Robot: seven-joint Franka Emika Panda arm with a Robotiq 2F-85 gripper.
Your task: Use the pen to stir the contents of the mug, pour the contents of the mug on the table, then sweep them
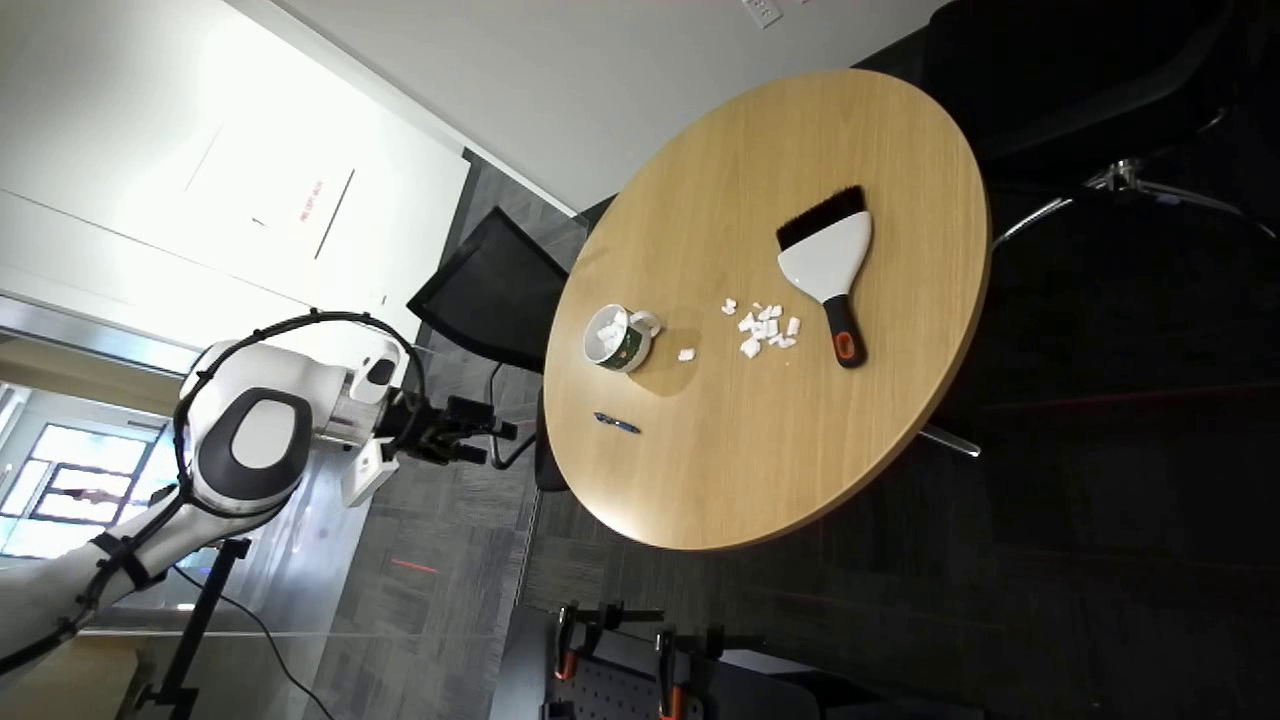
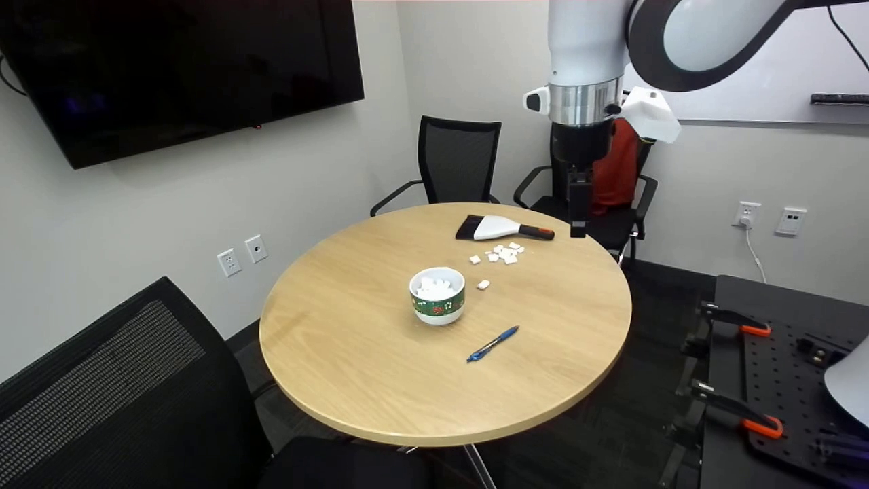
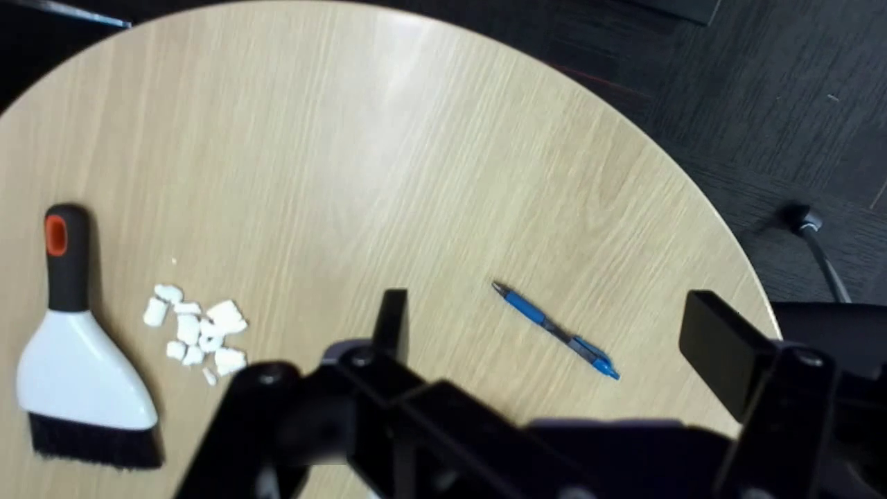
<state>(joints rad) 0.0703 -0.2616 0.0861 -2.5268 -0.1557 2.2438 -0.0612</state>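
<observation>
A white mug (image 1: 632,352) with a green patterned band stands upright on the round wooden table (image 1: 720,470); it also shows in an exterior view (image 2: 438,314). White crumb-like contents (image 2: 434,288) lie inside it. A blue pen (image 3: 554,329) lies flat on the table near the mug, also seen in both exterior views (image 1: 617,423) (image 2: 493,344). My gripper (image 3: 545,322) is open and empty, high above the table. In the wrist view the pen appears between its fingers, well below them. The gripper (image 1: 497,443) also shows in an exterior view. The mug is largely hidden in the wrist view.
A white and black brush (image 2: 495,227) lies on the table, also in the wrist view (image 3: 83,367). Loose white pieces (image 3: 201,329) lie beside it, and a single piece (image 2: 483,284) lies near the mug. Chairs (image 2: 458,159) stand around the table.
</observation>
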